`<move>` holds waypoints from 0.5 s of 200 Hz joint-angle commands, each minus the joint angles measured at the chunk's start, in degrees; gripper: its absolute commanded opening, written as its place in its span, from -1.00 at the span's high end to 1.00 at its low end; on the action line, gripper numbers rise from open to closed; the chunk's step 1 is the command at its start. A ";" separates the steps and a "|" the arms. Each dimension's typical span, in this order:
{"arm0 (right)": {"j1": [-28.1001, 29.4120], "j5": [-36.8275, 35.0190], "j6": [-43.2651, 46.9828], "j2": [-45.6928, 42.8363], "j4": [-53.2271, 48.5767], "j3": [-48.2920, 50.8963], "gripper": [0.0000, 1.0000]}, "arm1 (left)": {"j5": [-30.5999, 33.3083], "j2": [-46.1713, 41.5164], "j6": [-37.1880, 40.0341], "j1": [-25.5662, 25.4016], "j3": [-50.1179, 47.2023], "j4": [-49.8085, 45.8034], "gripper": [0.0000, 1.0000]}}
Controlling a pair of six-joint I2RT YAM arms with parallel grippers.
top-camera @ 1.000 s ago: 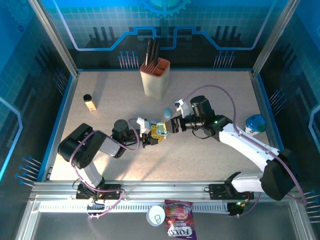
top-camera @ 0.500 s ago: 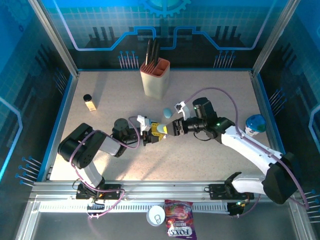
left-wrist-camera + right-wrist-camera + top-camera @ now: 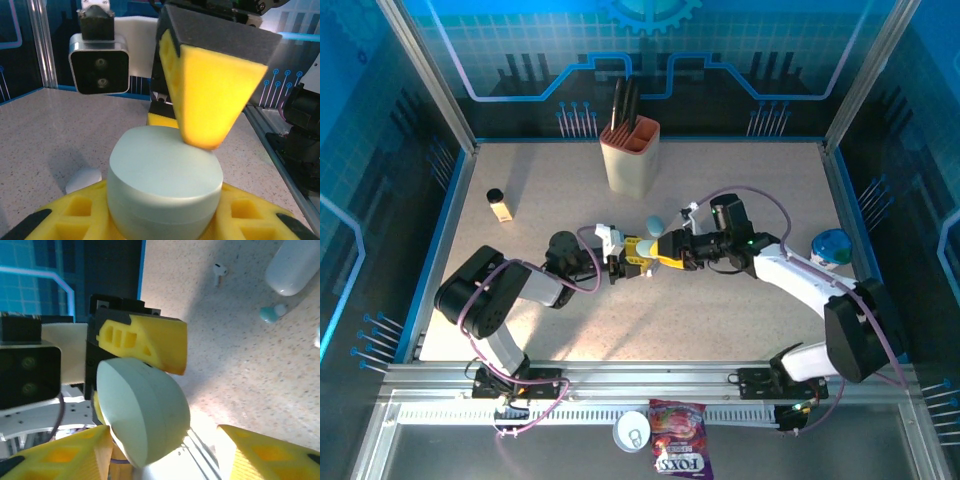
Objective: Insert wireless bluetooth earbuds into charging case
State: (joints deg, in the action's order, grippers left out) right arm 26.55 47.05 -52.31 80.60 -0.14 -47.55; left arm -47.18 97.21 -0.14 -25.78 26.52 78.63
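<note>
A pale teal, pebble-shaped charging case [image 3: 165, 182] is closed and sits pinched between the yellow fingers of my left gripper [image 3: 160, 222], above the table's middle [image 3: 642, 248]. My right gripper [image 3: 165, 452] faces it from the right [image 3: 672, 250] with its jaws open astride the case. One right finger [image 3: 215, 95] rests against the case's flat face. The other [image 3: 272, 457] stands clear of it. On the table beyond lie a white earbud [image 3: 219, 271] and a small teal earbud [image 3: 272, 313].
A second pale rounded case [image 3: 295, 267] lies near the loose earbuds, just behind the grippers [image 3: 654, 224]. A tan holder with dark utensils [image 3: 630, 155] stands at the back, a small bottle [image 3: 500, 205] at the left, a blue-lidded jar [image 3: 831, 247] at the right.
My right gripper has turned and lowered slightly and still brackets the case in the left gripper. The left gripper has shifted slightly up and right, case still in it.
</note>
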 commanded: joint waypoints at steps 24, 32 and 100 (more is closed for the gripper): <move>-0.88 5.47 -4.90 3.12 7.02 0.83 0.16 | -0.88 -0.40 -0.39 -0.94 1.09 1.70 0.41; -1.13 5.28 -4.93 3.03 7.40 0.97 0.21 | -1.17 -0.35 -0.47 -0.94 1.07 1.70 0.41; -4.42 2.35 -1.89 1.53 7.76 3.42 0.60 | -1.22 0.87 -2.37 -0.68 1.59 1.70 0.01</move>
State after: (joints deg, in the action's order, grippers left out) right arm 24.80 52.14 -56.53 82.85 7.55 -45.63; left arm -46.26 97.34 -0.54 -25.93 26.57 78.35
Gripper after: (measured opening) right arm 0.255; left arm 0.424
